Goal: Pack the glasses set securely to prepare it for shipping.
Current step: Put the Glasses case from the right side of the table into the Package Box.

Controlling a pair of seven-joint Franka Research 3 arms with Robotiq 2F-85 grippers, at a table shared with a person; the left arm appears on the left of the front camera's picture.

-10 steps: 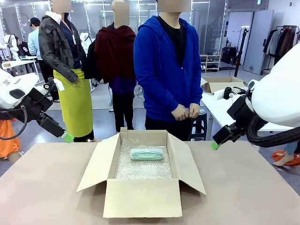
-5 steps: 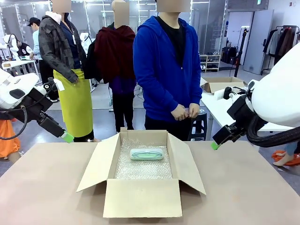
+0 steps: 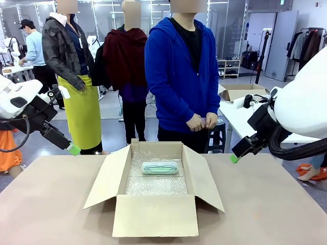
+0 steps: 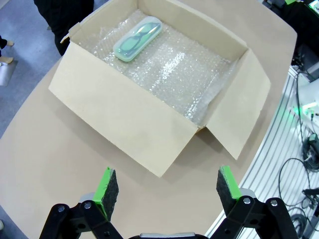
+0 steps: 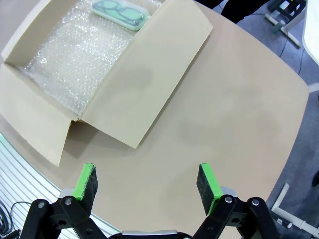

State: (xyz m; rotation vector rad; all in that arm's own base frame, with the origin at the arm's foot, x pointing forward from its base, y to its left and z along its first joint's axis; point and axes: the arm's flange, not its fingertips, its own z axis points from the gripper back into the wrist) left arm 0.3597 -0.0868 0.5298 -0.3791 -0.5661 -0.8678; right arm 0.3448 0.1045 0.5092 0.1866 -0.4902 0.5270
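The left gripper (image 4: 167, 187) hangs over the surface (image 3: 265, 204) with its jaws spread wide and nothing between its green pads; its own wrist view makes that gap plain. The right gripper (image 5: 147, 185) is likewise wide open and holds nothing, hovering over bare surface beside the box's right flap. In the front view both grippers sit off to either side of the cardboard box (image 3: 153, 214), well apart from it, each showing a green pad tip (the spread of the jaws is hard to read from there).

The box stands in the middle of the surface with its flaps spread open. A sheet of bubble wrap (image 4: 174, 69) lines its floor. One mint-green glasses case (image 3: 160, 167) lies flat on the wrap, crosswise, near the far wall; through its clear lid both wrist views show the spectacles inside.

The front view adds a person in a blue hoodie at the far edge, hands (image 3: 202, 122) clasped at the waist, well above the box.

Counted: two grippers, one box, one sheet, one case in the box.
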